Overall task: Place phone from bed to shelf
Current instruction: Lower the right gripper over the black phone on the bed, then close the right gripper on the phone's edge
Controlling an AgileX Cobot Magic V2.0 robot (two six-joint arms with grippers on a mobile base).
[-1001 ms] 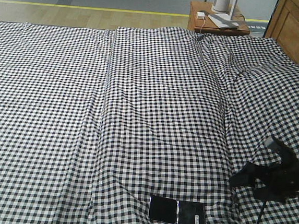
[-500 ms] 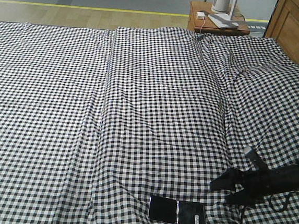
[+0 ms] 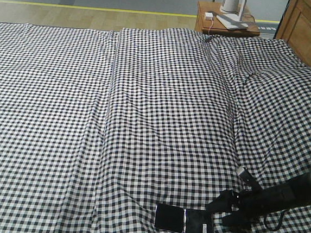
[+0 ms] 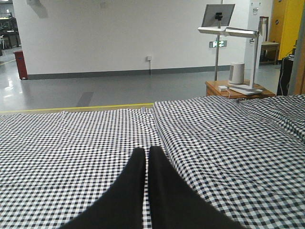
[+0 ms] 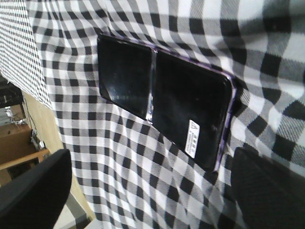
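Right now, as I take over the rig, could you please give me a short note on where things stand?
Left gripper: shut, empty, over the bed.
Right gripper: open, empty, low beside the sticker end of the phone; no contact that I can see.
Phone: lies flat on the bed, near its front edge. The shelf is in view beyond the bed.
Done: right gripper is lined up at the phone; no grasp yet.
Left: close on the phone, lift it, carry it to the shelf, set it down.
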